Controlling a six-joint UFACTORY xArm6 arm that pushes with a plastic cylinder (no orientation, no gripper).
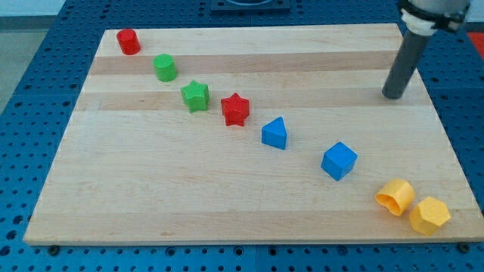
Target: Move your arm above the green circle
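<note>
The green circle point(165, 67) is a short green cylinder standing near the board's upper left. My tip point(392, 96) rests on the wooden board point(242, 189) at the view's upper right, far to the right of the green circle. The dark rod rises from it toward the view's top right corner.
A diagonal row runs from upper left to lower right: red cylinder point(128, 41), green star point(195, 96), red star point(235, 109), blue triangular block point(274, 134), blue cube point(338, 161), yellow curved block point(396, 197), yellow hexagon point(429, 215). A blue perforated table surrounds the board.
</note>
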